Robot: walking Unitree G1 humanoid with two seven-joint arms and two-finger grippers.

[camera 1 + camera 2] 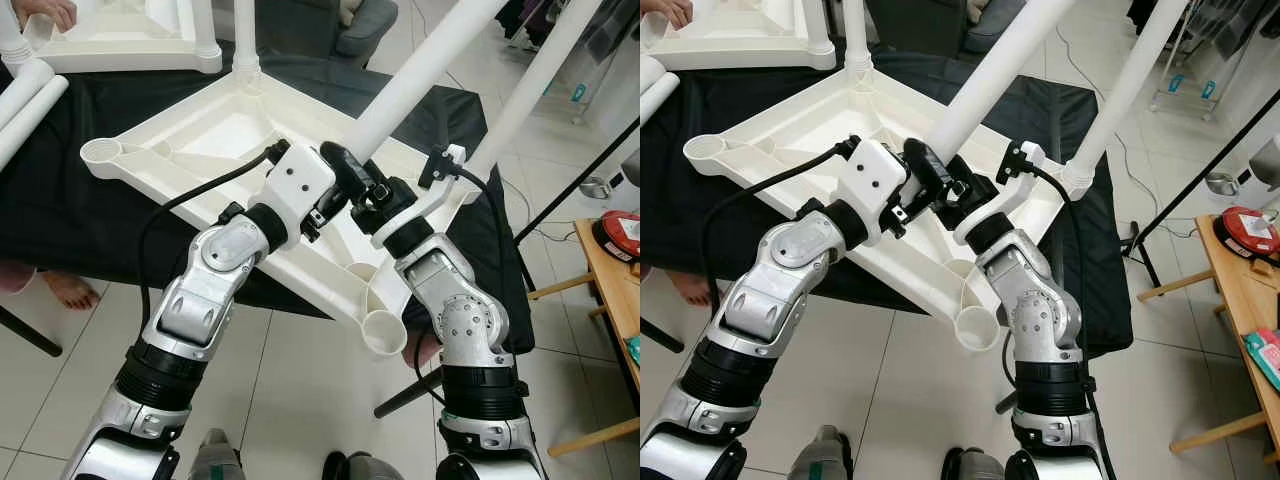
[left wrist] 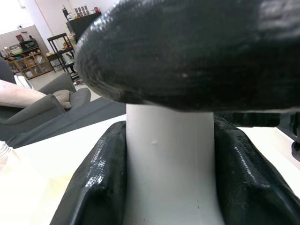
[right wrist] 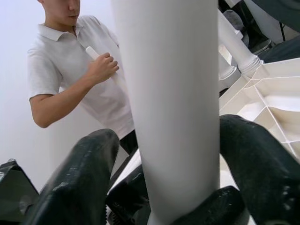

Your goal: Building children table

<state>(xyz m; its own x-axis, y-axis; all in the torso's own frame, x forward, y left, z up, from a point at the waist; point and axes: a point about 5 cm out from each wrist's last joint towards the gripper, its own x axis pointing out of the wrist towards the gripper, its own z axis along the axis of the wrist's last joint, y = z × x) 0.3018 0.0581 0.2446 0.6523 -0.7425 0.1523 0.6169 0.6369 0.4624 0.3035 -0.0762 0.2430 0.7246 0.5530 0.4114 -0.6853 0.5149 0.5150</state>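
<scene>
You had your left gripper clamped on one white table leg (image 1: pixel 425 68) and your right open around it above the upturned tabletop (image 1: pixel 200 135).

The tabletop lay underside up on a black cloth (image 1: pixel 60 200), tilted over the near edge with an empty corner socket (image 1: pixel 384 333) hanging toward you. The leg you held rose slanting from the middle of the ribbed underside; a second leg (image 1: pixel 535 80) stood in the far right corner socket and a third (image 1: pixel 245 35) at the far corner. Your left gripper (image 1: pixel 345 175) closed on the leg's base from the left, and your right gripper (image 1: pixel 385 195) was open around it just beside, only the left gripper's black fingers (image 3: pixel 84 178) pressed to the tube. A person (image 3: pixel 70 61) stood beyond, holding another white piece. More white parts (image 1: pixel 120 40) lay on the cloth behind, and a wooden side table (image 1: pixel 610 280) stood to your right.
</scene>
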